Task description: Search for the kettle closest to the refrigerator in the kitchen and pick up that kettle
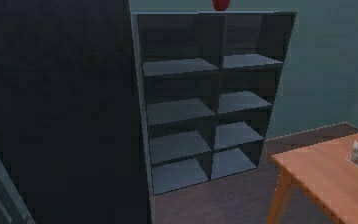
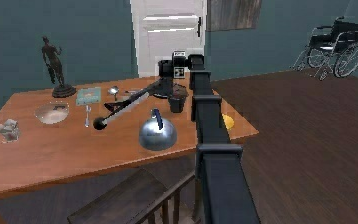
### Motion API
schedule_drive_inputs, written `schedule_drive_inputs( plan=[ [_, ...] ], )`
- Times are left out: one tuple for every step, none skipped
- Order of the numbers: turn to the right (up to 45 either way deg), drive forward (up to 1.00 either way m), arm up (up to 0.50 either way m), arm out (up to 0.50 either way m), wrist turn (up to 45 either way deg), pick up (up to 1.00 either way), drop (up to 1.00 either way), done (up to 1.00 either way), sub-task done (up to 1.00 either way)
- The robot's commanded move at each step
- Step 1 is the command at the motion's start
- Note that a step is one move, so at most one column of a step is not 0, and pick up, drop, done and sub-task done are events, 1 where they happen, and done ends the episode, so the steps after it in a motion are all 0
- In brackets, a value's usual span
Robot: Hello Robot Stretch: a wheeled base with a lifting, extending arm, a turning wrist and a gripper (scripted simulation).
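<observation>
Silver domed kettle (image 2: 159, 132) sits on the near part of the wooden counter (image 2: 47, 160), just left of my arm (image 2: 215, 150). My fingers (image 2: 157, 98) show farther out, counter behind them; can't tell if they grip anything.

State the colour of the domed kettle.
The domed metal kettle is silvery grey; arm side view.

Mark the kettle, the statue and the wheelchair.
kettle (image 2: 158, 136), arm side view, on its silver domed body.
statue (image 2: 54, 62), arm side view, on the figure's torso.
wheelchair (image 2: 331, 46), arm side view, on the seat.
</observation>
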Motion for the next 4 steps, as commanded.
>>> schedule_drive_inputs(
  plan=[
    [0.0,0.00,0.00,0.00,45.0,0.00,0.00,0.00,0.00],
    [0.0,0.00,0.00,0.00,18.0,0.00,0.00,0.00,0.00],
    [0.0,0.00,-0.30,0.00,0.0,0.00,0.00,0.00,0.00],
    [0.0,0.00,0.00,0.00,0.0,1.00,0.00,0.00,0.00]
  ],
)
